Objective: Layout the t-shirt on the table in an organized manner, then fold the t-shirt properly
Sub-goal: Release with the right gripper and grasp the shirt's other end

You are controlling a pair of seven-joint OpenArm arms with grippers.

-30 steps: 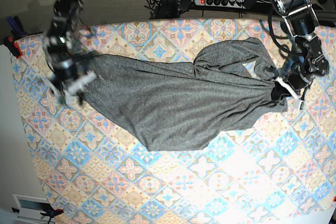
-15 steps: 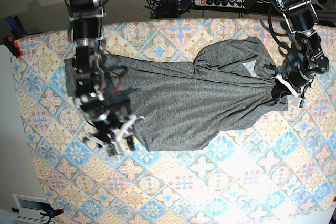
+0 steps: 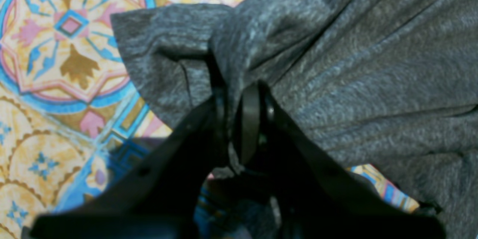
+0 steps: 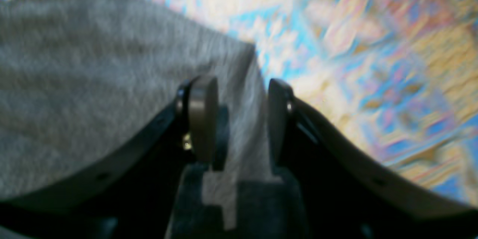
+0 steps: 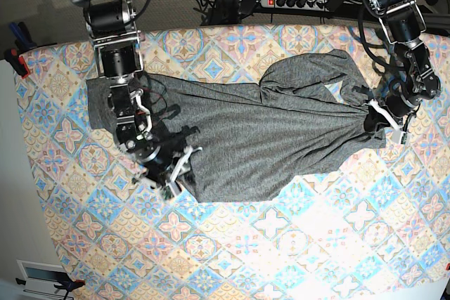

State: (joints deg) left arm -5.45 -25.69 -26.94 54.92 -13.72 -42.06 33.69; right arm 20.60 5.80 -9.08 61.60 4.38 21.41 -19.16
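T-shirt (image 5: 253, 138) spread across table (image 5: 316, 244); right claw (image 5: 176, 173) at its near edge, left claw (image 5: 383, 119) at opposite end.

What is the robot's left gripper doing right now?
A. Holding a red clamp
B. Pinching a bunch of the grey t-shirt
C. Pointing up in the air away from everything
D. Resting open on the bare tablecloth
B: the left gripper is shut with a gathered bunch of the t-shirt squeezed between its jaws, and the cloth fans out from that spot over the table.

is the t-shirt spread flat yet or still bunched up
Still bunched: the t-shirt lies stretched across the table with gathered folds, one end pinched in the shut left gripper.
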